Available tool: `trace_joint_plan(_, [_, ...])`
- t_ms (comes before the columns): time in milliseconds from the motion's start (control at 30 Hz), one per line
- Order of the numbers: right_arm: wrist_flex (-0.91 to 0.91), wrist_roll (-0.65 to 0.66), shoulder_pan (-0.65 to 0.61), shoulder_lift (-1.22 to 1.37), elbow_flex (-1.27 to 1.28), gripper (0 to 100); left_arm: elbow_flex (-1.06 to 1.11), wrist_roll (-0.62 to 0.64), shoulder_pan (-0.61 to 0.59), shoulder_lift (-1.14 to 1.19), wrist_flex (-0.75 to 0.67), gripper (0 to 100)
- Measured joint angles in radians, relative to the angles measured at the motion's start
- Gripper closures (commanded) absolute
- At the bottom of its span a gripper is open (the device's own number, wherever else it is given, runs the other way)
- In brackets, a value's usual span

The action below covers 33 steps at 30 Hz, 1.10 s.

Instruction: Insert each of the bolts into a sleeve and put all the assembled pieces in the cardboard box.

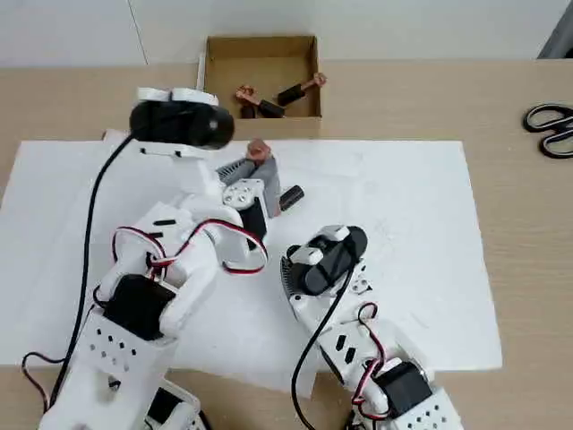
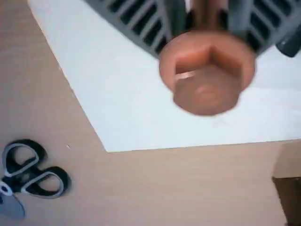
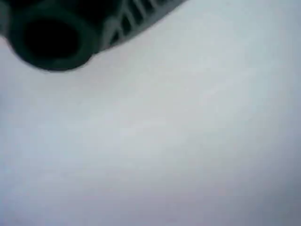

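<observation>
- My left gripper is clenched on a copper bolt. In the left wrist view the bolt's shaft sits between the ribbed grey fingers and its hexagonal head faces the camera.
- In the high view I see the bolt above the white paper, near the paper's far edge and just short of the cardboard box.
- A black sleeve lies on the paper just beside the left gripper, apart from the bolt.
- My right gripper is low over the paper, nearer to me than the left one. I cannot tell from these views whether it is clamped or released.
- In the right wrist view a second sleeve shows its open bore to the camera, right against the gripper's ribbed grey plastic, with the paper behind it.
- Three assembled pieces already lie inside the box.
- A pair of scissors rests on the bare table, well apart from the paper.
</observation>
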Motion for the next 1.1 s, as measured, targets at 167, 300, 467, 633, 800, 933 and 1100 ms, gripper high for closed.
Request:
trace_joint_plan(167, [0.0, -0.012, 0.0, -0.003, 0.002, 99.5, 0.077, 0.0, 0.04, 0.002, 0.002, 99])
trace_joint_plan(300, [0.0, -0.012, 0.0, -0.006, 0.002, 99.5, 0.092, 0.0, 0.066, 0.002, 0.002, 99])
trace_joint_plan(467, [0.0, -0.012, 0.0, -0.006, 0.002, 99.5, 0.092, 0.0, 0.094, 0.002, 0.002, 99])
trace_joint_plan(633, [0.0, -0.049, 0.0, -0.006, 0.002, 99.5, 0.092, 0.0, 0.095, 0.002, 0.002, 99])
trace_joint_plan(800, [0.0, -0.074, 0.0, -0.006, 0.002, 99.5, 0.129, 0.0, 0.095, 0.002, -0.002, 99])
trace_joint_plan(933, [0.0, -0.08, 0.0, -0.006, 0.002, 99.5, 0.19, 0.0, 0.095, 0.002, -0.046, 99])
trace_joint_plan(1100, [0.0, -0.08, 0.0, -0.006, 0.002, 99.5, 0.195, 0.0, 0.097, 0.002, -0.066, 99])
